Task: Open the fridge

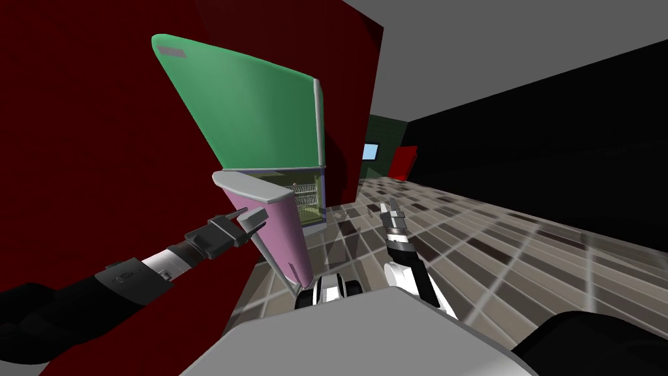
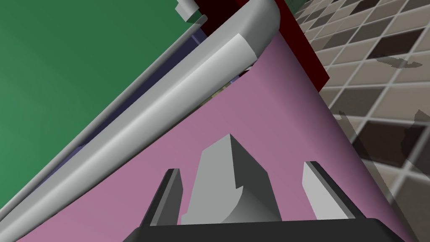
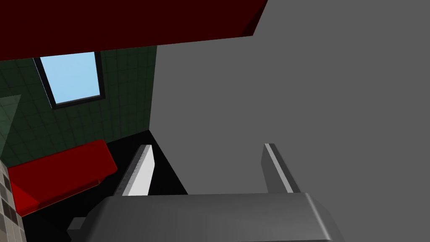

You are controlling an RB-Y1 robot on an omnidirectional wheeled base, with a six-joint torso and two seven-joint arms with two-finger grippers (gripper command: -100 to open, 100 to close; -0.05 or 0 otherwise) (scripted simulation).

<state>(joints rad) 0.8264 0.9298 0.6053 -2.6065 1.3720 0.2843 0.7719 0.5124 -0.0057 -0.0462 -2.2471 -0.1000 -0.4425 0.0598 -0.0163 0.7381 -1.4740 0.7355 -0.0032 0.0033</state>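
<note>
The left hand (image 2: 241, 167) has its two fingers (image 2: 170, 193) spread apart, one on each side of a grey handle (image 2: 226, 180), with a gap showing between each finger and the handle, so nothing is clamped. The handle is a blocky grey piece that sticks out from the pink lower door (image 2: 268, 105) straight toward the hand. Just beyond the handle a rounded grey cap (image 2: 168, 105) runs along the door's top edge, and past that lies the green upper door (image 2: 63, 63), shut. In the head view the fridge (image 1: 318, 124) stands on the tiled floor (image 1: 489, 241) against a dark red wall (image 1: 78, 130). Its pink door stands open, angled out from the cabinet with its long axis running from the grey cap down to the floor and its pink face turned to the left arm. Wire shelves (image 1: 306, 192) show in the gap behind it. The right hand (image 1: 391, 207) hangs over the floor well to the right of the fridge, its fingers apart and holding nothing
</note>
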